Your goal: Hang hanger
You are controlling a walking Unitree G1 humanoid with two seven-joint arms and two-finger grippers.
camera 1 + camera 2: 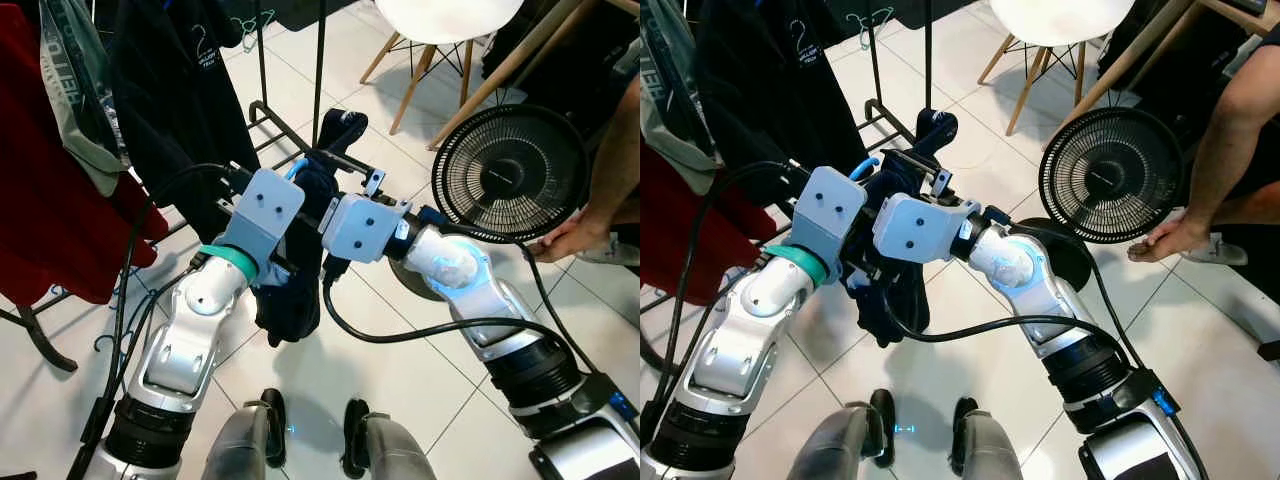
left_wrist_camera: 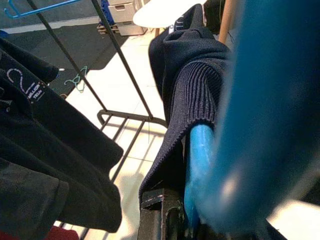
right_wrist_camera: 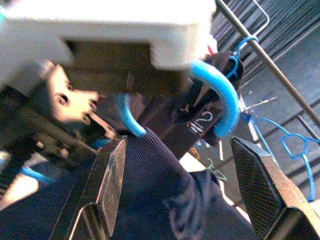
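Note:
A blue hanger carries a dark navy knit garment that hangs between my two arms in front of me. My left gripper is shut on the hanger's blue bar, under the garment's ribbed edge. My right gripper is open, one finger on each side of the navy cloth, facing my left wrist housing. The hanger's blue hook curves up just beyond them. The black rack's rail runs behind the hook, apart from it.
The rack's uprights stand just ahead, with dark jackets and a red garment hanging at my left. A black floor fan stands at the right, a person's bare foot beside it. A white chair is behind.

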